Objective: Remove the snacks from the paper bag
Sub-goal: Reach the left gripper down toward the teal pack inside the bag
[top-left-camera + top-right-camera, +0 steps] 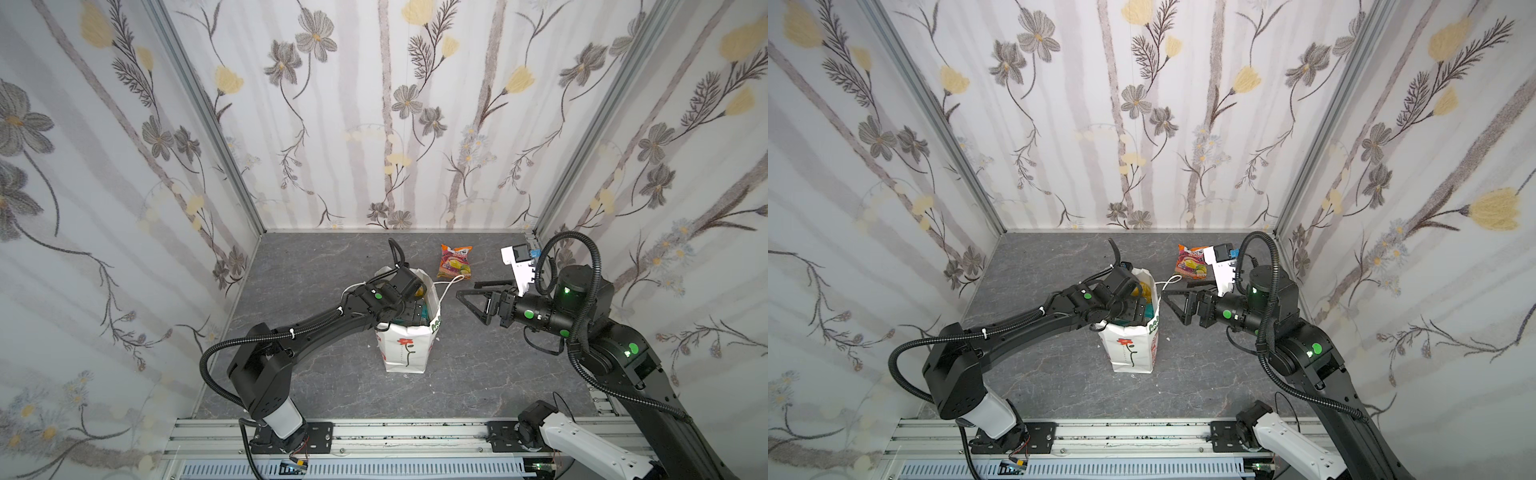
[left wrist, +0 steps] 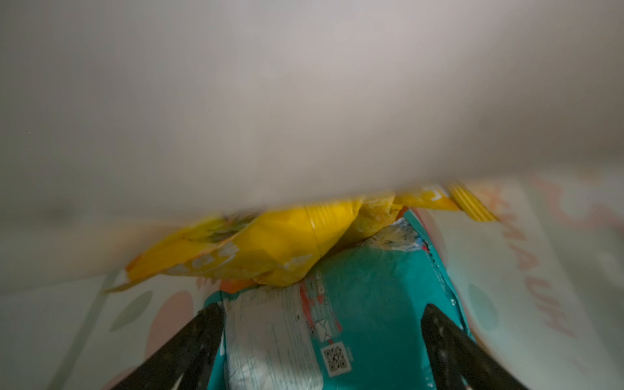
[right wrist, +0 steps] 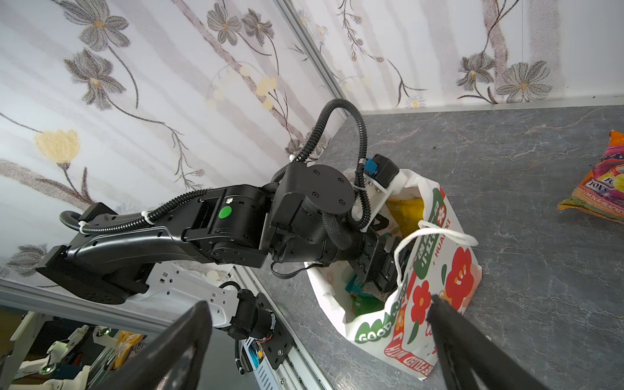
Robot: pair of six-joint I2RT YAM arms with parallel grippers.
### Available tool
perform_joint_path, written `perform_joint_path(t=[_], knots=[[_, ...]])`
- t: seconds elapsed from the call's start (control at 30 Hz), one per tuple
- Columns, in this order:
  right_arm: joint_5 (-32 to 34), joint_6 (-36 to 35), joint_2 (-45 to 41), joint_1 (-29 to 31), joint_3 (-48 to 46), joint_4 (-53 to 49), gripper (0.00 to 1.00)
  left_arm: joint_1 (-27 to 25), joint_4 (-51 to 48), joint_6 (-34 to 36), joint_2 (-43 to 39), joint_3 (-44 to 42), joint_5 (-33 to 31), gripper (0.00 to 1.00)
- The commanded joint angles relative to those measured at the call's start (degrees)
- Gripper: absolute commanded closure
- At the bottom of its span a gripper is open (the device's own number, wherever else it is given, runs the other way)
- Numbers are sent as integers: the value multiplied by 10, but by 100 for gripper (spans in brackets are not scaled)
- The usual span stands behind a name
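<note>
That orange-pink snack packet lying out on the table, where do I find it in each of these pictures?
In a top view: orange-pink packet on the table, behind the paper bag.
In a top view: same spot, its edge behind a white camera mount.
Left wrist: not in it; it looks inside the bag.
Right wrist: beyond the bag, cut off by the frame.
Shared landmark: the paper bag.

Red-flowered white bag (image 1: 399, 361); seemingly yellow packet (image 2: 270, 250)
</note>
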Motion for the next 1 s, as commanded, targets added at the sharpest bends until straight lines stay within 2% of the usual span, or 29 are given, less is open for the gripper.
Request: perform_joint_path(t=[0.0, 0.27, 0.53, 0.67, 0.7, 0.8, 0.97], knots=[[15, 4, -2, -1, -3, 7, 1, 0, 18, -7, 0, -1, 8, 7], [18, 3, -4, 0, 1, 7, 1, -13, 27, 6, -30, 8, -51, 0], [16, 6, -6, 0, -4, 9, 1, -11, -3, -23, 27, 50, -141, 0], [19, 6, -8, -1, -6, 8, 1, -9, 30, -14, 52, 51, -129, 0], [19, 6, -8, 0, -5, 8, 1, -8, 39, -13, 56, 49, -124, 3], [17, 7, -9, 0, -4, 4, 1, -7, 61, -14, 64, 44, -117, 17], [21, 10, -16, 0, -5, 1, 1, -7, 87, -11, 65, 34, -111, 47]])
